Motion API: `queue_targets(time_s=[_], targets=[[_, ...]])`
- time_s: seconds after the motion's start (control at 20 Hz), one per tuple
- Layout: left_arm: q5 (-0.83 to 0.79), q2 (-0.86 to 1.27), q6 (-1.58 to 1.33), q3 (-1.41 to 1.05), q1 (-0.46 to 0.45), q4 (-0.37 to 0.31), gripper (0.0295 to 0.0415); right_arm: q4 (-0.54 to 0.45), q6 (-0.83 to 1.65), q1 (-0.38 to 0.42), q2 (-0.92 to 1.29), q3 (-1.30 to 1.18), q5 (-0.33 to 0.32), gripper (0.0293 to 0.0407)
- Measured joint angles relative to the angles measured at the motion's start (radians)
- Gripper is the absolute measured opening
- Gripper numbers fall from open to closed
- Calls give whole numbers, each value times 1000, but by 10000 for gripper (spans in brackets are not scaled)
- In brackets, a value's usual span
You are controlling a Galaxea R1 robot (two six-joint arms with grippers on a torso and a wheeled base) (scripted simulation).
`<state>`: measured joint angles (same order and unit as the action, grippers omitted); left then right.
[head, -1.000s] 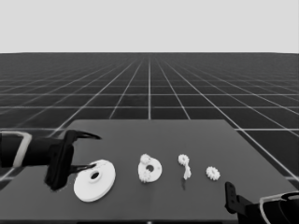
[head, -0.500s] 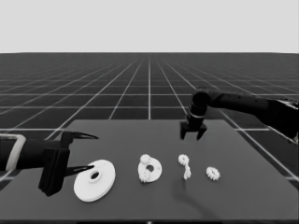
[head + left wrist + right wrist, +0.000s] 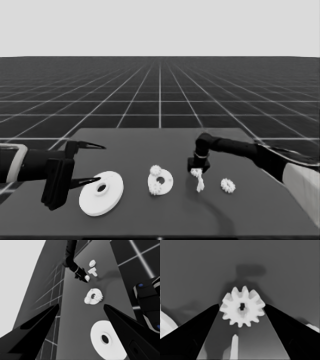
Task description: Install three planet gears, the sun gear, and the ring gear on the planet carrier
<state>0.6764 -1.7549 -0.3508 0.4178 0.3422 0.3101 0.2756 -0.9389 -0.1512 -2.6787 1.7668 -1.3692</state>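
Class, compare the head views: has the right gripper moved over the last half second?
Yes. The right gripper has come down and nearer, from above the table's far edge to a small gear beside the thin white piece, its fingertips on either side of that gear.

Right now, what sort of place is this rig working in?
Most likely a simulated assembly bench, not a real room: a bare dark table on a floor of grid lines under a blank pale band. White gear parts lie on it, and the right hand is at a small gear.

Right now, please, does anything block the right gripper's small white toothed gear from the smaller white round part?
Nothing visible: only bare table lies between the right gripper's small white toothed gear and the smaller white round part.
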Motion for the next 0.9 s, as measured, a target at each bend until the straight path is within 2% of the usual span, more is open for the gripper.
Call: queue_targets(time_s=[0.15,0.25,0.3,0.65,0.7,0.75,0.8,0.9], targets=[[0,0,0,0,0,0,385,4,5,-5,-5,11,6,385],[0,0,0,0,0,0,385,4,6,-6,-5,13,7,315],[0,0,0,0,0,0,385,4,6,-6,-5,14,7,312],[0,0,0,0,0,0,385,5,6,-6,-6,15,7,312],[0,0,0,0,0,0,385,-88,-74,92,67,-164,-104,312],[0,0,0,0,0,0,385,-169,-98,210,87,-215,-155,312],[0,0,0,0,0,0,385,-222,-97,280,86,-214,-182,312],[0,0,0,0,0,0,385,-271,-86,341,77,-192,-206,312]])
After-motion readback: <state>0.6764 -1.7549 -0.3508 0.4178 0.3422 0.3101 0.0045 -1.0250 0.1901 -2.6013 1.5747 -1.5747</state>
